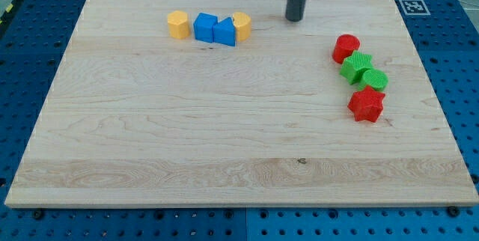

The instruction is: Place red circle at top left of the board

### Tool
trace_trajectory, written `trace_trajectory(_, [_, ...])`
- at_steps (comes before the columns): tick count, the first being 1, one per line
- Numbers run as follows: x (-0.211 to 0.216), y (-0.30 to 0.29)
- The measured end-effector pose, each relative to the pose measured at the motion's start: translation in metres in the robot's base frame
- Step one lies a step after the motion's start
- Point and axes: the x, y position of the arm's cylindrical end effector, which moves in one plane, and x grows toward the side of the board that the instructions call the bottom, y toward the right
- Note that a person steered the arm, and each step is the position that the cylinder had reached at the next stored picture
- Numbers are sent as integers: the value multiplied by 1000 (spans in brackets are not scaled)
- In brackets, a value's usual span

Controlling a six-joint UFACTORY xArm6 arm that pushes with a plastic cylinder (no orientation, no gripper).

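Camera view: my tip (294,19) is resting near the board (224,136) top centre, touching no block, holding nothing.
My rod is getting cut off by the view's top. Red circle (346,48) is sitting at the view's right, touching a green block (357,67); green circle (374,80) and red star-like block (366,104) are crowding below, edges hard to separate. Yellow blocks (178,25) (242,25) are flanking blue blocks (205,27) (224,31).

You had no readable words, numbers or brand names anywhere in the camera view. The only sign was a small black-and-white square marker (410,6), a coded pattern, which sat on the blue surface just outside the wooden board's corner toward the view's top right.
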Motion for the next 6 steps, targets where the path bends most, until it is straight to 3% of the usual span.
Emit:
trace_trajectory(1, [4,22])
trace_trajectory(2, [15,83])
trace_trajectory(4, [87,149])
trace_trajectory(6, [129,110])
